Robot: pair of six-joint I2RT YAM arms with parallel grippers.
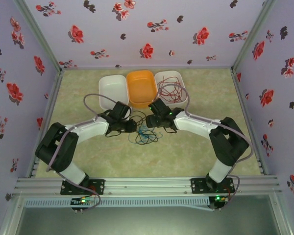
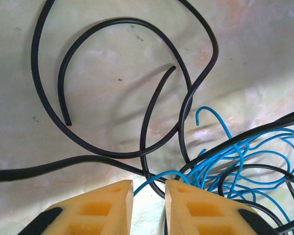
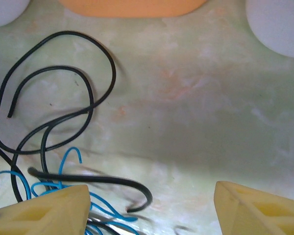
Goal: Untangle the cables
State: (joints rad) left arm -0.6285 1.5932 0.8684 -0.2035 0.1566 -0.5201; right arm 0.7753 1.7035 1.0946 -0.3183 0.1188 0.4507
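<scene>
Left wrist: left claw [image 2: 149,188] narrowly open, blue cable [image 2: 235,154] crossing its tips, unclamped; right claw [image 3: 152,196] wide, empty. At bench [image 1: 186,152] centre: blue cable, black cable [image 2: 39,169]. One red cable [image 1: 170,90] in 1 o'clock tray [image 1: 169,72], one of three.

My left arm [image 1: 83,131] and right arm [image 1: 201,123] are both folded with elbows pushed outward and forearms reaching inward toward each other. My left end effector [image 1: 133,126] [image 2: 149,188] points downward, its yellow fingers [image 2: 108,205] standing close together with a narrow gap between them. My right end effector [image 1: 154,121] [image 3: 152,196] sits just beside it, fingers [image 3: 44,210] spread wide apart.
</scene>
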